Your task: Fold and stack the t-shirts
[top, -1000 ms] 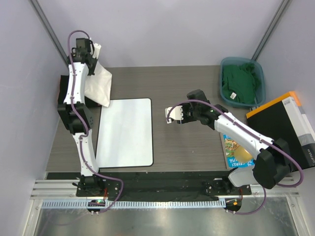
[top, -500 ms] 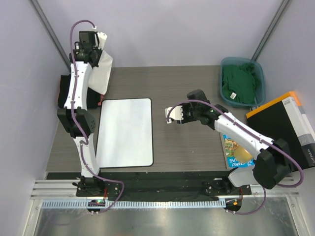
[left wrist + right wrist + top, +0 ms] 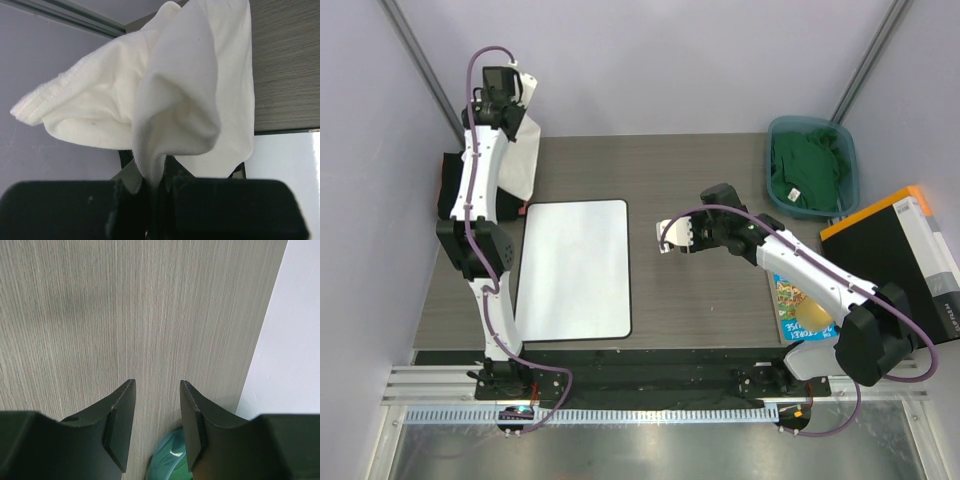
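In the top view, the left pincer (image 3: 510, 85) is up high and shut tight on a white shirt (image 3: 525, 150). The shirt hangs down under the pincer, I think so it can drop open and get straight. A flat board (image 3: 575, 270) lies on the counter (image 3: 700, 300) below this pincer and closer to the robot. It looks like the spot for folding. The right pincer (image 3: 665, 237) is half open over bare counter and holds nothing, so it seems to be waiting to help. A green shirt (image 3: 805, 170) sits in a tub (image 3: 810, 121), well off to that pincer's right.

In the left wrist view, the left pincer (image 3: 157, 175) pinches a thick fold of the white shirt (image 3: 175, 100). The rest of the cloth puffs out just past it.

In the right wrist view, the right pincer (image 3: 156, 390) has its jaws apart with only wood between them. A bit of the tub (image 3: 165, 460) peeks out at the bottom, close to the pincer.
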You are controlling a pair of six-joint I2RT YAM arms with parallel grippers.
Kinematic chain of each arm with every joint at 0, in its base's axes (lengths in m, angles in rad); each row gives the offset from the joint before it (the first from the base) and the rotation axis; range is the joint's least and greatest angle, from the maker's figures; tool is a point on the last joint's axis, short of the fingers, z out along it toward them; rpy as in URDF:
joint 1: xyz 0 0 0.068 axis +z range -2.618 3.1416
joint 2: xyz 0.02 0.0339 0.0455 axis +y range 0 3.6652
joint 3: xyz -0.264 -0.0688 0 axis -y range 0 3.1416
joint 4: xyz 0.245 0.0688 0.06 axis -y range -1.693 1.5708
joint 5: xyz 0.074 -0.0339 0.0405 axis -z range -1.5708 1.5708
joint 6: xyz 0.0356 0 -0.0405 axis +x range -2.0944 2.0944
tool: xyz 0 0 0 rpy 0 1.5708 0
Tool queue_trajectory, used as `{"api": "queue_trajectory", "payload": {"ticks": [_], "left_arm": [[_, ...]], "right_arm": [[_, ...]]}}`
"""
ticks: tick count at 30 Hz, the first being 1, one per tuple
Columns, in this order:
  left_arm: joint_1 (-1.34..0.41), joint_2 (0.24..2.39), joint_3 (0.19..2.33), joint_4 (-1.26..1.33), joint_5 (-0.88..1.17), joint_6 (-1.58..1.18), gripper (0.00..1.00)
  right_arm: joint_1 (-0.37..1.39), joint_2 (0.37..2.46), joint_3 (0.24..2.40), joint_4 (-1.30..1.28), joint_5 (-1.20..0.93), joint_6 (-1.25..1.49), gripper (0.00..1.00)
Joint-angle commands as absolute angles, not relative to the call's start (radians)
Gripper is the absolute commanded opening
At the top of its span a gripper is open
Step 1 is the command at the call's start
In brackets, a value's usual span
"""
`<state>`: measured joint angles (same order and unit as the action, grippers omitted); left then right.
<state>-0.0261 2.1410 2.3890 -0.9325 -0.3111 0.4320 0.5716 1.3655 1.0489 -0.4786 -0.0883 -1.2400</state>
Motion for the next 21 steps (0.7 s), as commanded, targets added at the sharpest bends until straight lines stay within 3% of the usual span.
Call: {"api": "queue_trajectory", "payload": {"ticks": [1, 11, 21], "left_arm": [[-0.021, 2.105, 2.448, -0.943, -0.336, 0.453, 0.0], [-0.025, 2.117, 2.43, -0.971, -0.359, 0.436, 0.0], [-0.017, 2.167, 2.352, -0.818, -0.462, 0.5, 0.0]], "right_arm": [[0.571, 1.335, 1.058, -0.453, -0.094, -1.256, 0.46], [0.569, 1.333, 1.063, -0.453, -0.094, -1.258, 0.45], [0.571, 1.33, 1.063, -0.459, -0.101, -1.243, 0.45]]}}
